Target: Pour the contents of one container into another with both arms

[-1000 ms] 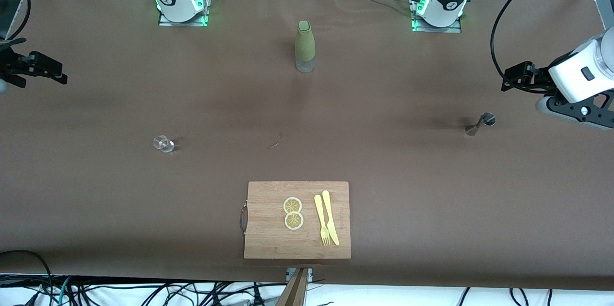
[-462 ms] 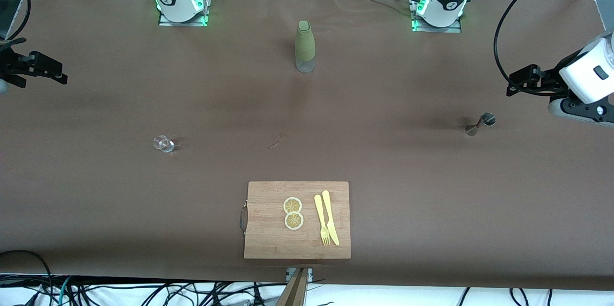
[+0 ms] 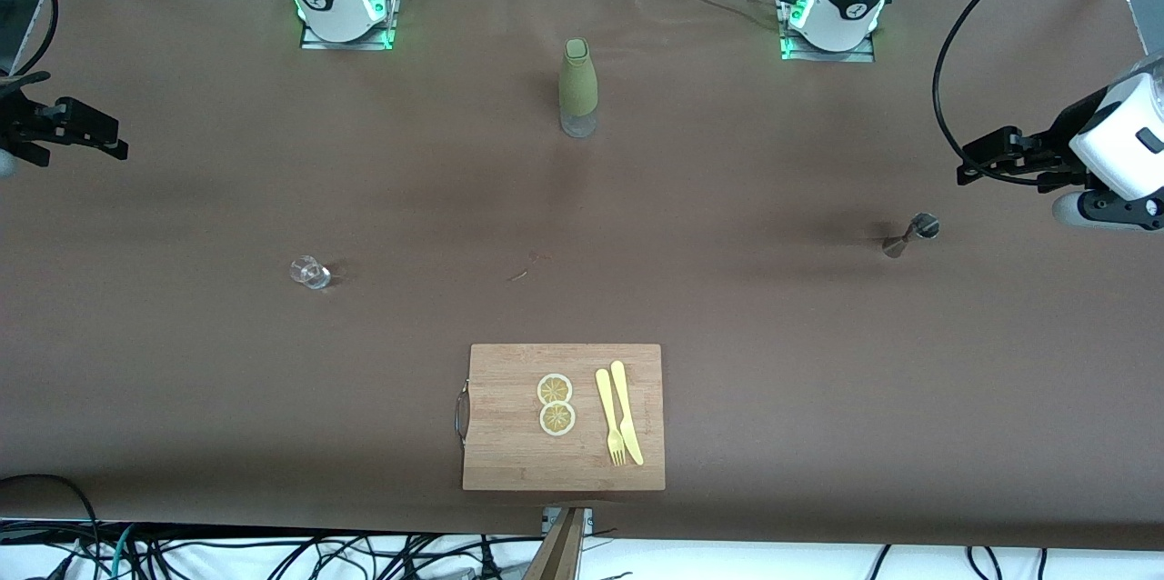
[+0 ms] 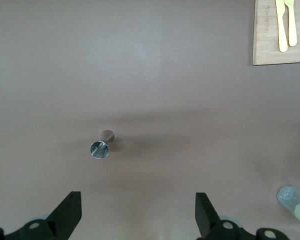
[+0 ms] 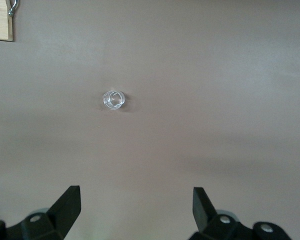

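Observation:
The tiny clear glass cup [image 3: 310, 273] stands on the brown table toward the right arm's end; it also shows in the right wrist view [image 5: 113, 100]. My right gripper [image 3: 111, 136] hangs open and empty over the table's edge at that end, well apart from the cup [image 5: 136, 200]. The small silvery jigger [image 3: 909, 235] stands upright toward the left arm's end, seen from above in the left wrist view [image 4: 102, 145]. My left gripper [image 3: 971, 160] is open over the table close to the jigger, nothing between its fingers [image 4: 138, 205].
A tall olive-green bottle [image 3: 577, 89] stands mid-table near the bases. A wooden cutting board [image 3: 509, 435] with a metal handle lies at the table's edge nearest the front camera, carrying two lemon slices [image 3: 556, 404] and a yellow fork and knife [image 3: 619, 412].
The left arm's wrist has swung outward toward its end of the table, and its gripper shifted slightly with it. The right arm, cup and jigger have not moved.

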